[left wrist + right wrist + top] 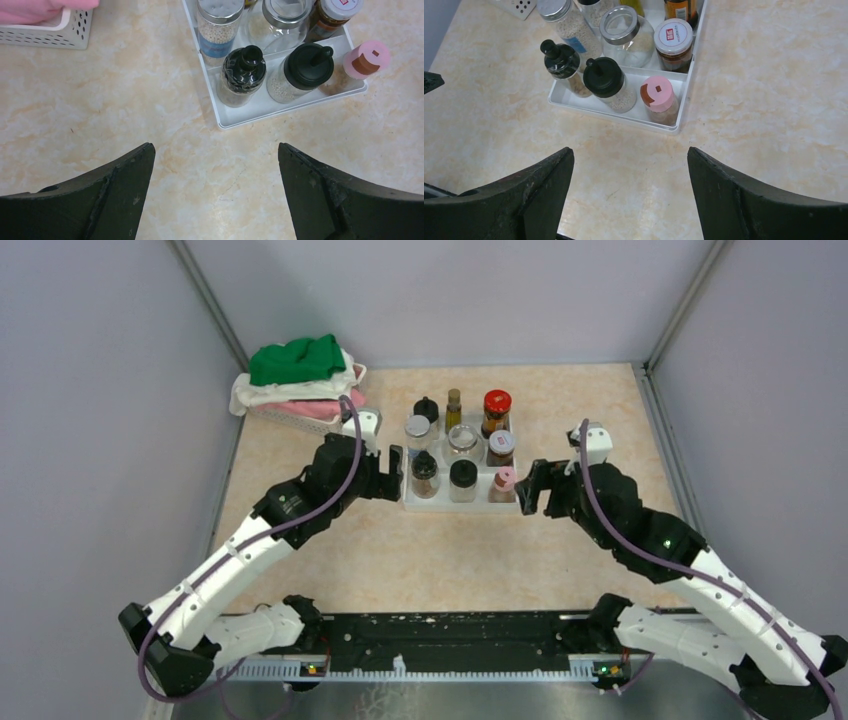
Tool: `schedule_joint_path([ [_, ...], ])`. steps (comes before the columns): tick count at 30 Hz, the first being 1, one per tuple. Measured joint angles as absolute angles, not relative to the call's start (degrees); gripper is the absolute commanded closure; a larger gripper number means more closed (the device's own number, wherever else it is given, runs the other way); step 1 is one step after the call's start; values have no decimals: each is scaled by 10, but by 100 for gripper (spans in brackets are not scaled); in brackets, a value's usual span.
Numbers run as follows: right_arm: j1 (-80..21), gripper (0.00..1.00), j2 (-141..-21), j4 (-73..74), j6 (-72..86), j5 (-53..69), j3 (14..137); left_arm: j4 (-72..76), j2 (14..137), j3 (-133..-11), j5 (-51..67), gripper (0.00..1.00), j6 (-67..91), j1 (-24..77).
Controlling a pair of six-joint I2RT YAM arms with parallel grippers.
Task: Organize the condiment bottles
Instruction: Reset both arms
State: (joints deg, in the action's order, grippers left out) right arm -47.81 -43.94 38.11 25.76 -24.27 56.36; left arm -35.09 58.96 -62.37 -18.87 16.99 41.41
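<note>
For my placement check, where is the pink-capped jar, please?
In the top view, the pink-capped jar stands in the white tray's near row, right end, beside a black-capped jar.

Cropped by top edge, left wrist view: middle-row jars (219,22) on tray (300,105), basket (45,35) at tabletop's far-left corner. Cropped likewise, right wrist view, caps out of frame: amber bottle (634,6), brown jar (681,9), both in tray's back row. Too small to read: print on white-red cap (673,36).
</note>
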Motion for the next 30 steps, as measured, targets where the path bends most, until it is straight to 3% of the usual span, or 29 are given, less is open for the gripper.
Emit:
schedule_joint_path([
  [10, -478, 17, -423, 384, 252, -282, 558, -350, 570, -625, -185, 1, 167, 399],
  [17, -478, 14, -385, 266, 201, -311, 452, -284, 566, -582, -185, 1, 165, 390],
  [30, -466, 10, -469, 171, 161, -330, 439, -239, 584, -550, -207, 1, 151, 364],
])
